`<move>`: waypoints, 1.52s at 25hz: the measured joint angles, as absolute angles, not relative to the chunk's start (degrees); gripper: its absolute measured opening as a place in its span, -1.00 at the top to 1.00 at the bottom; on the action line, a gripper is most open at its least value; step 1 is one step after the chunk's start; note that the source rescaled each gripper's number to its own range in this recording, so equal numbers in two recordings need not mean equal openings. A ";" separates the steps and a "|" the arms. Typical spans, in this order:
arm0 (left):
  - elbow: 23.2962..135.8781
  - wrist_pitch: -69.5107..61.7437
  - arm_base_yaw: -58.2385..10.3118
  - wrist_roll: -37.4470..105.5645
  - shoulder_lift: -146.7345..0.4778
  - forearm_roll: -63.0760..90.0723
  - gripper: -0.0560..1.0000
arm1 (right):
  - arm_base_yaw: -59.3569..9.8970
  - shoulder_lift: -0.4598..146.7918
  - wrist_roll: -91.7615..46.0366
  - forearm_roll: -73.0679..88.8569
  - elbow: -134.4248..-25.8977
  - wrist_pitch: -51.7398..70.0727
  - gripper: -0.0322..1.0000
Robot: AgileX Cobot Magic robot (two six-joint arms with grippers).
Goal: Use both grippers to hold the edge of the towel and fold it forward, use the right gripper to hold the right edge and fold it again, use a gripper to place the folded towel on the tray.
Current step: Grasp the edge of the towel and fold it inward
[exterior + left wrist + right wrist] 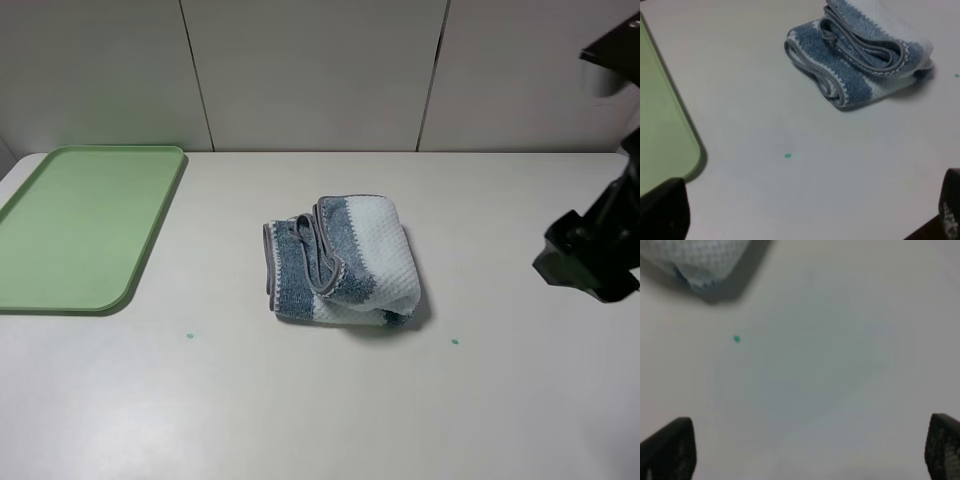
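The blue-and-white striped towel point(340, 262) lies folded in a thick bundle on the middle of the white table point(300, 400), its grey-trimmed edges on top. The green tray point(80, 225) sits at the far left with nothing on it. My right gripper point(590, 258) hangs above the table's right side, well clear of the towel. In the right wrist view, the right gripper point(805, 447) is open over bare table, with a corner of the towel point(695, 260) far off. The left gripper point(805, 215) is open too, with the towel point(860, 55) and a tray point(665, 135) corner ahead of it.
Two small green dots mark the table, one point(189, 336) in front of the towel on the left and one point(455, 341) on the right. A pale panelled wall point(320, 70) stands behind the table's far edge.
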State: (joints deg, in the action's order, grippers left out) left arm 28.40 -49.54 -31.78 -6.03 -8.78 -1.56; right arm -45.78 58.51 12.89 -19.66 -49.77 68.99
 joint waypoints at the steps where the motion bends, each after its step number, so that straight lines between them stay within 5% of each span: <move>1: 28.40 -49.54 -31.78 -6.03 -8.78 -1.56 -1.00 | -45.78 56.89 12.89 -20.09 -48.20 68.93 -1.00; 12: 28.40 -49.54 -31.78 -6.03 -8.78 -1.56 -1.00 | -44.40 38.57 19.10 -23.66 -39.84 69.55 -1.00; 27: 28.40 -49.54 -31.78 -6.03 -8.78 -1.56 -1.00 | -20.48 22.03 18.04 -14.08 -30.12 62.89 -1.00; 38: 28.40 -49.54 -31.78 -6.03 -8.78 -1.56 -1.00 | -10.93 8.66 14.69 -11.62 -28.93 60.09 -1.00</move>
State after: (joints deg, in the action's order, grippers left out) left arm 28.40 -49.54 -31.78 -6.03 -8.78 -1.56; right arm -10.93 8.66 14.69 -11.62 -28.93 60.09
